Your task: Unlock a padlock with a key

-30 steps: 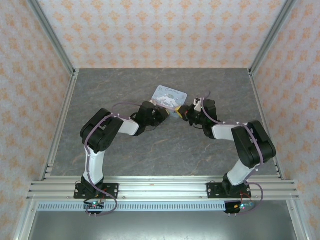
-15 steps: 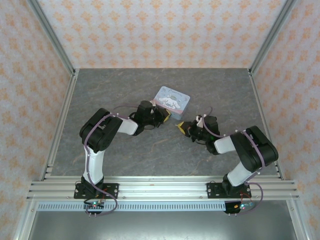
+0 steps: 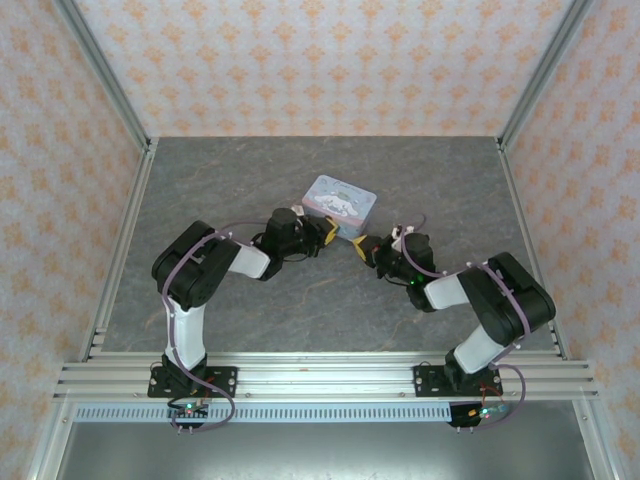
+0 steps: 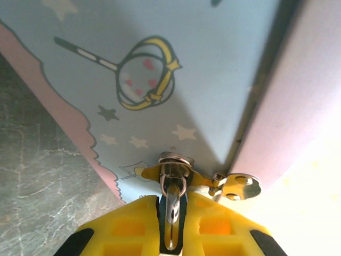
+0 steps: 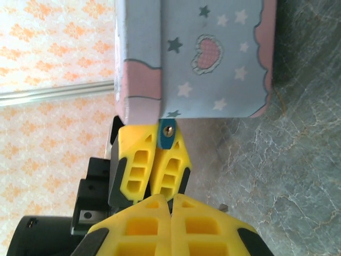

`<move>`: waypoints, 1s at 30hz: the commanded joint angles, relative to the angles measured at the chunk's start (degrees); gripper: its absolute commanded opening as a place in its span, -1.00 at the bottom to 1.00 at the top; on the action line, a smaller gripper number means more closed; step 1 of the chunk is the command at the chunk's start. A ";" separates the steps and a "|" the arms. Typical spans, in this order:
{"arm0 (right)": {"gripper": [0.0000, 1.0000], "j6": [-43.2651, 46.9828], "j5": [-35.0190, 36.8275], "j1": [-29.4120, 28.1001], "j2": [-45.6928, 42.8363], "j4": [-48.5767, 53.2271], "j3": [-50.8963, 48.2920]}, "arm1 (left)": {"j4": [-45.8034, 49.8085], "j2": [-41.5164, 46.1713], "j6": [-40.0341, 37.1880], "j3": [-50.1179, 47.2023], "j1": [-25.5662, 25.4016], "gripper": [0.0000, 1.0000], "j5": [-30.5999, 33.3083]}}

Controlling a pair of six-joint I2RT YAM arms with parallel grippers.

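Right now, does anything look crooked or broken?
Only the tin box: it sits turned crooked to the edges of the table. The left gripper is shut on the padlock, which hangs at the box's clasp. Nothing looks spilled or broken.

Bright even light, washed-out glare, soft close-up blur

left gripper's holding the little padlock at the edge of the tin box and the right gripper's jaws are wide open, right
Not quite: the right gripper is shut, its yellow fingers pressed together, as the right wrist view shows. The rest stands: the left gripper holds the padlock at the edge of the tin box.
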State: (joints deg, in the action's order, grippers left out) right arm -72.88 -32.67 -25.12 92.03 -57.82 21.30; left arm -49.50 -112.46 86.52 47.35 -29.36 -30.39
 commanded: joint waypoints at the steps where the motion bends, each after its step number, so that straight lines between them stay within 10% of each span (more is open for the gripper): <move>1: -1.00 -3.40 3.12 -0.92 1.99 -6.01 0.12 | -7.61 2.69 2.59 -0.78 -0.88 -1.00 3.26; 30: -1.00 -4.11 7.23 -2.12 -0.33 -2.25 3.08 | -10.12 4.48 2.95 -2.09 -2.74 -1.00 3.23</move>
State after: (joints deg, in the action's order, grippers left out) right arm -76.73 -26.76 -26.87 93.14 -60.62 22.65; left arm -55.61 -109.23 89.97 45.25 -31.53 -28.01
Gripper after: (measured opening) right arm 0.042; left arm 0.112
